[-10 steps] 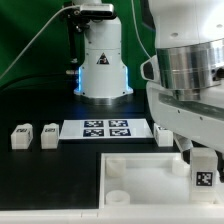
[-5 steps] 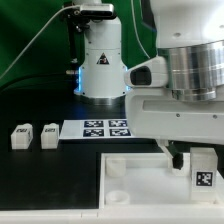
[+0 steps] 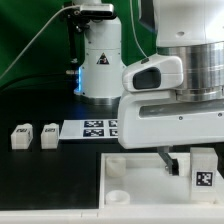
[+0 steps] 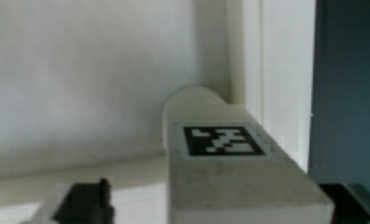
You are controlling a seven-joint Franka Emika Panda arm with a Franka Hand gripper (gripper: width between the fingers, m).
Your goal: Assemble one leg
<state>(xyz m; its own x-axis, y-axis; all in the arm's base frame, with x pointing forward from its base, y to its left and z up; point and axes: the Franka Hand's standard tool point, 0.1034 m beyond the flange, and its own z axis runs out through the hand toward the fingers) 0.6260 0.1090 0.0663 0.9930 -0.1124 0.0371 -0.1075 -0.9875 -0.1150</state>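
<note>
The large white square panel [image 3: 150,178] with round corner sockets lies under the arm. On it, by its edge on the exterior view's right, the leg [image 3: 203,172], a small white plastic post with a black-and-white tag, stands upright, long axis vertical. The two-finger gripper [image 4: 208,205] straddles it: the wrist view shows one dark finger [image 4: 84,203] each side of the post, spread wider than it and seemingly not yet touching.
</note>
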